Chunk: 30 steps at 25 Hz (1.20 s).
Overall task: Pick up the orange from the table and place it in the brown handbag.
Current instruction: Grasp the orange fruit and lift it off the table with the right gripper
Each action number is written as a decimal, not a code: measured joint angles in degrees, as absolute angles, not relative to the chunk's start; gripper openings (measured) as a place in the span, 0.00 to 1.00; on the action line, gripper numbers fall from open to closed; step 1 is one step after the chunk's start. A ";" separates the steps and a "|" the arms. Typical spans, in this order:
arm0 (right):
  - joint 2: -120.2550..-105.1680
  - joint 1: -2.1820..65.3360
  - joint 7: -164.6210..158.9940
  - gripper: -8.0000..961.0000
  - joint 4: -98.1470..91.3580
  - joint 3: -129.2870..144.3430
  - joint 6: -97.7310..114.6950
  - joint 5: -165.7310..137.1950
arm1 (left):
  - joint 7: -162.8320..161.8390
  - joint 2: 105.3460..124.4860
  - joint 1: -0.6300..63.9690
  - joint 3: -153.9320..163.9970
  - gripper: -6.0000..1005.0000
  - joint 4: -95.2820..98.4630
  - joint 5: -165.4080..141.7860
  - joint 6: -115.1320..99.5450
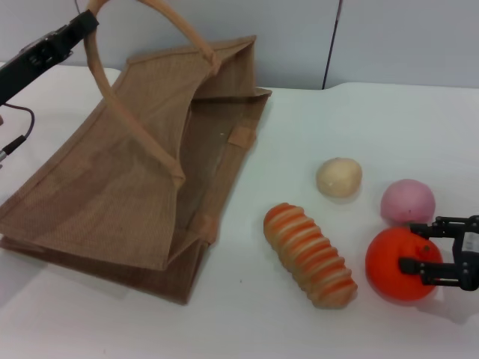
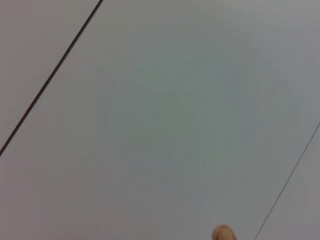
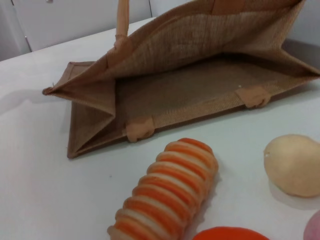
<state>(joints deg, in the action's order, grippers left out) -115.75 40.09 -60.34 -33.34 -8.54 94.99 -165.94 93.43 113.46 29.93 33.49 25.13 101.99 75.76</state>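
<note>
The orange [image 1: 395, 263] lies on the white table [image 1: 247, 314] at the front right; its top edge also shows in the right wrist view [image 3: 230, 233]. My right gripper [image 1: 409, 247] is open, its two black fingers reaching over the orange's right side from the right. The brown handbag [image 1: 127, 187] lies on its side at the left, its mouth facing the fruits; the right wrist view looks into it [image 3: 200, 85]. My left gripper [image 1: 75, 30] at the top left holds one beige handle [image 1: 123, 112] up. The handle's tip shows in the left wrist view [image 2: 222, 233].
A striped orange-and-cream roll [image 1: 308, 254] lies between the bag and the orange. A cream round fruit [image 1: 338, 177] and a pink round fruit [image 1: 407, 201] lie behind the orange. Free table lies in front of the bag's mouth.
</note>
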 joint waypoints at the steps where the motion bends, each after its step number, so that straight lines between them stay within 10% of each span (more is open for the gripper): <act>1: -115.75 40.09 -60.41 0.82 -33.34 -8.36 94.99 -165.94 | 93.43 113.46 29.93 33.49 0.12 25.13 101.99 75.76; 30: -115.63 40.75 -55.47 0.40 -36.11 -8.01 104.20 -158.87 | 93.05 113.44 30.01 33.48 0.12 25.14 101.97 77.44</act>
